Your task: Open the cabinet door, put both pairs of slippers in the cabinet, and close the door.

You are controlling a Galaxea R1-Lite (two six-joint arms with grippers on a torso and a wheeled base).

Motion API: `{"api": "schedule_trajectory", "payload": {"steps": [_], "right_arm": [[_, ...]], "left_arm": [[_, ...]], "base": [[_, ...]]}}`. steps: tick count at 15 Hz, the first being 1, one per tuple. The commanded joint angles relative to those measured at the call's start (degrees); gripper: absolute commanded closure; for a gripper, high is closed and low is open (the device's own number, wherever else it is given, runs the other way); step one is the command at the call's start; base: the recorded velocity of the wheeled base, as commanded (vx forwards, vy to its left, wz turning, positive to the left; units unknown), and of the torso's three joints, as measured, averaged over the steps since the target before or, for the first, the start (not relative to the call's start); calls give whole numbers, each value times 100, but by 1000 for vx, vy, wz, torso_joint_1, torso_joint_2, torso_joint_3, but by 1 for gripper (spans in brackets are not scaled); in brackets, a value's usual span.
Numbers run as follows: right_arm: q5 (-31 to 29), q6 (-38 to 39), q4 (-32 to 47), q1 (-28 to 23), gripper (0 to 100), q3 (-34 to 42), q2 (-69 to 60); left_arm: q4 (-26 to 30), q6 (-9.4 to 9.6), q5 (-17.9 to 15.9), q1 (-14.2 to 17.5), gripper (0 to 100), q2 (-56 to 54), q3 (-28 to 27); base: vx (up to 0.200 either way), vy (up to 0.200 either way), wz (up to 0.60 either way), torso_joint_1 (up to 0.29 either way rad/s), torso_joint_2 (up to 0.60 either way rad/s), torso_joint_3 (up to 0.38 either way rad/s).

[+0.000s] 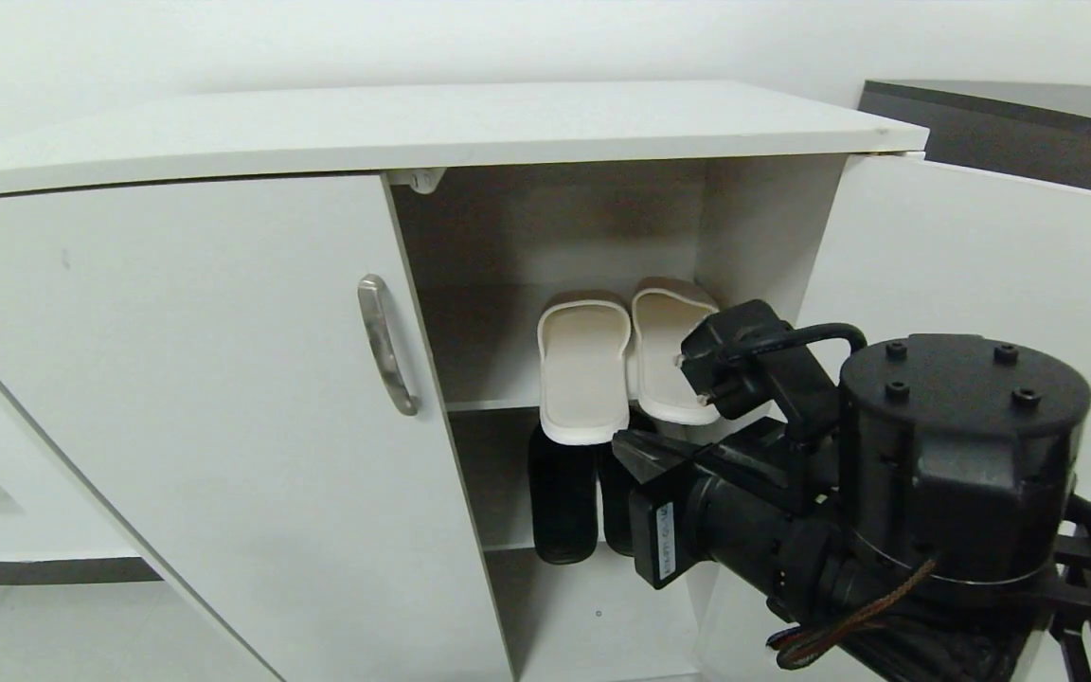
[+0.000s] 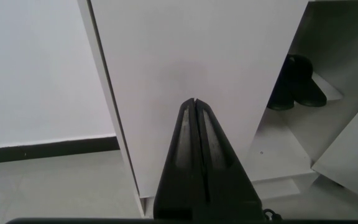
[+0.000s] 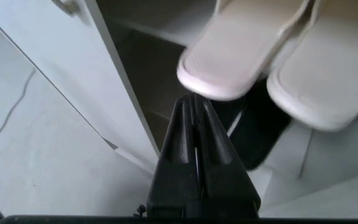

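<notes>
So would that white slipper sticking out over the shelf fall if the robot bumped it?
Probably easy to tip: the left cream-white foam-looking slipper overhangs the white shelf edge, so a downward nudge on its near end might flip it out. It looks thick and moulded, so likely light and bendy, not fragile.

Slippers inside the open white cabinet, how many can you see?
4. Two white rubber slippers lie side by side on the upper shelf; two black slippers sit beneath them on the lower shelf, one partly hidden.
</notes>
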Motion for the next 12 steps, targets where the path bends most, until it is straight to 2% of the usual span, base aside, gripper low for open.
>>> {"api": "schedule_trajectory", "payload": {"steps": [1,7,12], "right_arm": [[3,-3,-4,14,100,19,47],[20,-100,-22,14,100,90,135],[108,-117,-453,6,100,265,390]], "left_arm": [[2,-6,-2,0,100,-1,0],[-7,-6,-2,0,100,-1,0],[2,-6,-11,0,100,-1,0]], "base": [[-200,0,0,12,2,-2],[-200,0,0,1,4,3],[-200,0,0,0,1,3]]}}
